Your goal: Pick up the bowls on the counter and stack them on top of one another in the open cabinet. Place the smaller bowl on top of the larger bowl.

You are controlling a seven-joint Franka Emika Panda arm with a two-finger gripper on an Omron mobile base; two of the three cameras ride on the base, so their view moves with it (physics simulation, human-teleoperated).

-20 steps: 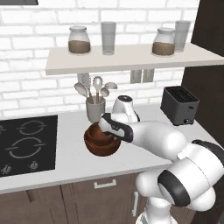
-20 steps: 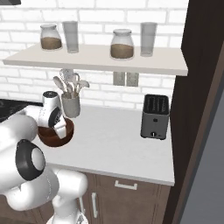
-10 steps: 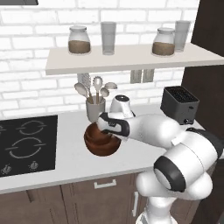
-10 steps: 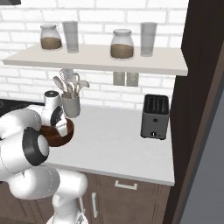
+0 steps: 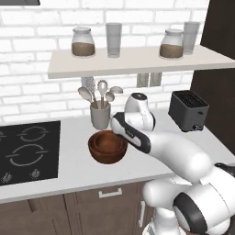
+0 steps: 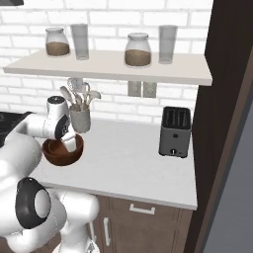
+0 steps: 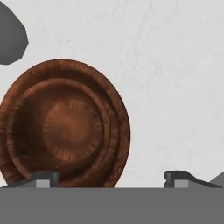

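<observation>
The tool (image 7: 111,179) is being held wide open, empty, over the larger bowl (image 7: 65,129); rigid, glossy, probably slippery, it is best pinched at the 3 o'clock rim.

Larger bowl (image 7: 65,131) glossy ridged wood; counter (image 7: 175,87) matt stone

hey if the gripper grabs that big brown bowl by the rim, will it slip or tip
The bowl looks glossy, so the rim may slip between the fingers. It seems rigid wood, unlikely to flex. Its rounded underside on the counter suggests it could rock if pushed off-centre.
</observation>
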